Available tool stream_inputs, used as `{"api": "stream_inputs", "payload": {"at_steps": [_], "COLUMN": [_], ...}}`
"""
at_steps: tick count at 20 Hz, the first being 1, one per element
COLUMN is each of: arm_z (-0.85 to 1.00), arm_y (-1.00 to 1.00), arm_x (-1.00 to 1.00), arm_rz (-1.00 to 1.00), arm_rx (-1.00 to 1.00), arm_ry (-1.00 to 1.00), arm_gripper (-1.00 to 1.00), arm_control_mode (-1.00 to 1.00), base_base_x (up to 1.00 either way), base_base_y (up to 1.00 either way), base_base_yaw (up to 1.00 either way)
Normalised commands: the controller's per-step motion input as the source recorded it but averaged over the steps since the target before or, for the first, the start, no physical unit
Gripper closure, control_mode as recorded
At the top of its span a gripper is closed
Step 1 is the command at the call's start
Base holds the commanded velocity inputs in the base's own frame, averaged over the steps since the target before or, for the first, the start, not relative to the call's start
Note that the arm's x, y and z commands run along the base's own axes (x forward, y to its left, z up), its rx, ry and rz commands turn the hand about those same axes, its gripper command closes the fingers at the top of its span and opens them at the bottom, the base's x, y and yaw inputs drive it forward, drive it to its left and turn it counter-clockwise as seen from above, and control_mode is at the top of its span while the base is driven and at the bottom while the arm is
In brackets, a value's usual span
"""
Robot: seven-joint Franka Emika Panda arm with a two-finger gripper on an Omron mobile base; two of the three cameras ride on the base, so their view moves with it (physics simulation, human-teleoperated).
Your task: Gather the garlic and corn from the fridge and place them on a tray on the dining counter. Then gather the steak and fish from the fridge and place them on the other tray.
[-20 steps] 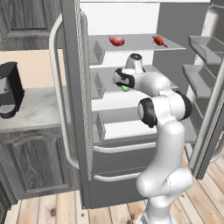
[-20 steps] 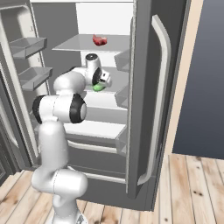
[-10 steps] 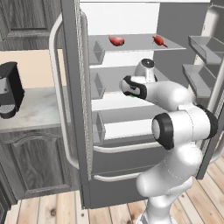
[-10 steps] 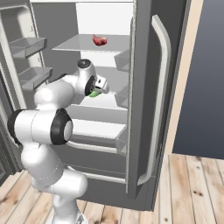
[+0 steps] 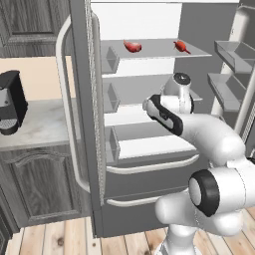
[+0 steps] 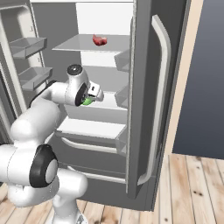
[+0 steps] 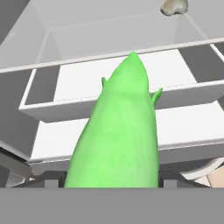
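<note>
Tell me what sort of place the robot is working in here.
A home kitchen, rendered. An open fridge with shelves holds a red steak, a coffee machine sits on a stone counter over wooden cabinets, and the floor is wood plank.

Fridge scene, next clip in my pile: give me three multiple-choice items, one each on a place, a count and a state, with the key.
1. Where is the garlic?
A. On a fridge shelf beyond the corn's tip
B. On the wooden floor
C. On the coffee machine

2. How many red pieces lie on the top shelf in the left base view?
A. None
B. Two
C. Five

3. What state is the hand in?
A. Closed on the corn
B. Open and bare
C. Closed on a cup

Key:
1 A, the hand view shows the pale bulb on a shelf past the corn.
2 B, two red pieces sit apart there.
3 A, the green cob rises from between the fingers.
</note>
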Motion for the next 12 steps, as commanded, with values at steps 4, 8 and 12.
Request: {"api": "stream_inputs", "payload": {"at_steps": [4,8,12], "arm_z": [0.00,0.00,0.00], "arm_y": [0.00,0.00,0.01], "arm_x": [-0.77,-0.42,-0.14], "arm_rz": [0.07,0.05,0.01], "arm_rx": [-0.01,-0.05,-0.11], "arm_ry": [0.00,0.02,0.05], "arm_gripper": [1.00,1.00,1.00], "arm_control_mode": [-1.00,-1.00,-1.00], "base_base_x": [0.00,0.00,0.00], "base_base_y": [0.00,0.00,0.00], "base_base_yaw": [0.00,0.00,0.00]}}
